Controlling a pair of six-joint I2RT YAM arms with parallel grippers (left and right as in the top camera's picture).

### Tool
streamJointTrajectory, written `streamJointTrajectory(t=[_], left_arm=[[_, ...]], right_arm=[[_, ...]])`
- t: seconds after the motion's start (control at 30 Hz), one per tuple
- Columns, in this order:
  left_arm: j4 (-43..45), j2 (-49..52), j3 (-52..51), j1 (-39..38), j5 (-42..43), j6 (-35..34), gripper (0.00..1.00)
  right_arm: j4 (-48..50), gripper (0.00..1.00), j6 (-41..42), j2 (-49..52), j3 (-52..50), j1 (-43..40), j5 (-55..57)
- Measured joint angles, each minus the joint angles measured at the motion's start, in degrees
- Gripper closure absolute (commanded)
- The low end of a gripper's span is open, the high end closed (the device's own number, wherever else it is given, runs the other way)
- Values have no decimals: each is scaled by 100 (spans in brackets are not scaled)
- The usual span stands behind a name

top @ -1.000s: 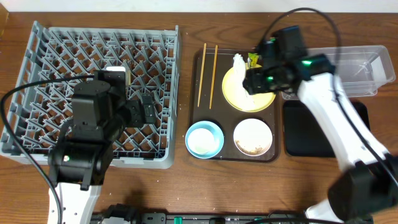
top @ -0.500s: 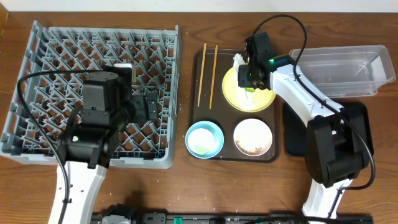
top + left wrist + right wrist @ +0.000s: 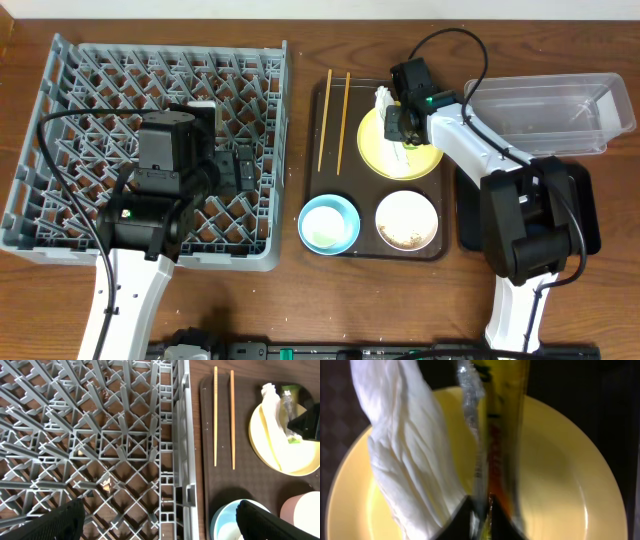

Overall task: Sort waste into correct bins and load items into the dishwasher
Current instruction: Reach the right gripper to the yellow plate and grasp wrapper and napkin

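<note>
My right gripper is down over the round yellow plate and shut on the green-and-orange wrapper. The wrapper's end is pinched between the dark fingertips. A crumpled white napkin lies on the plate just left of the wrapper, its top showing from above. My left gripper hangs open and empty over the grey dishwasher rack. In the left wrist view its fingers straddle the rack's right edge. Two chopsticks, a light blue bowl and a white bowl with crumbs sit on the brown tray.
The clear plastic tub stands at the back right. The black tray lies in front of it, partly covered by my right arm. A cable loops above the right arm. Bare wooden table runs along the front.
My right gripper has come down onto the plate and shut on the wrapper. The left arm has barely shifted over the rack.
</note>
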Motion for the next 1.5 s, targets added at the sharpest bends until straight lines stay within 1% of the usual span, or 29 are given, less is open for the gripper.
streamJointTrajectory(t=[0.2, 0.3, 0.4, 0.47, 0.5, 0.57, 0.63, 0.73, 0.83, 0.87, 0.93, 1.0, 1.1, 1.17, 1.27, 1.33, 1.43, 1.5], left_arm=[[0, 2, 0, 0, 0, 0, 2], [-2, 2, 0, 0, 0, 0, 2], [0, 7, 0, 0, 0, 0, 2], [2, 7, 0, 0, 0, 0, 2], [0, 7, 0, 0, 0, 0, 2], [2, 7, 0, 0, 0, 0, 2], [0, 7, 0, 0, 0, 0, 2], [2, 7, 0, 0, 0, 0, 2], [0, 7, 0, 0, 0, 0, 2], [0, 7, 0, 0, 0, 0, 2], [0, 7, 0, 0, 0, 0, 2], [0, 7, 0, 0, 0, 0, 2], [0, 7, 0, 0, 0, 0, 2], [0, 7, 0, 0, 0, 0, 2], [0, 7, 0, 0, 0, 0, 2], [0, 7, 0, 0, 0, 0, 2], [0, 7, 0, 0, 0, 0, 2], [2, 7, 0, 0, 0, 0, 2]], right_arm=[[-317, 99, 118, -13, 2, -63, -17], [-474, 99, 136, -201, 2, -146, -170], [-535, 99, 138, -763, 2, -343, -448], [-634, 99, 308, -1373, 33, -634, -614], [-671, 99, 382, -1512, 52, -717, -625], [-802, 99, 745, -1908, 140, -1117, -654], [-911, 99, 1187, -2094, 210, -1547, -667], [-1080, 99, 1950, -2041, 225, -2192, -616], [-1156, 98, 2531, -1808, 219, -2577, -590], [-1156, 78, 2686, -1711, 216, -2662, -610], [-1158, 60, 2946, -1499, 192, -2776, -748], [-1152, 57, 3049, -1425, 157, -2789, -957], [-802, 52, 2898, -1434, 129, -2789, -1556], [-527, 44, 2645, -1460, 129, -2774, -1950], [-310, 37, 1969, -1589, 127, -2664, -2529], [-369, 30, 1364, -1725, 127, -2422, -2806], [-697, 29, 455, -1836, 138, -1853, -2970], [-1003, 27, 0, -1829, 138, -1362, -2837]])
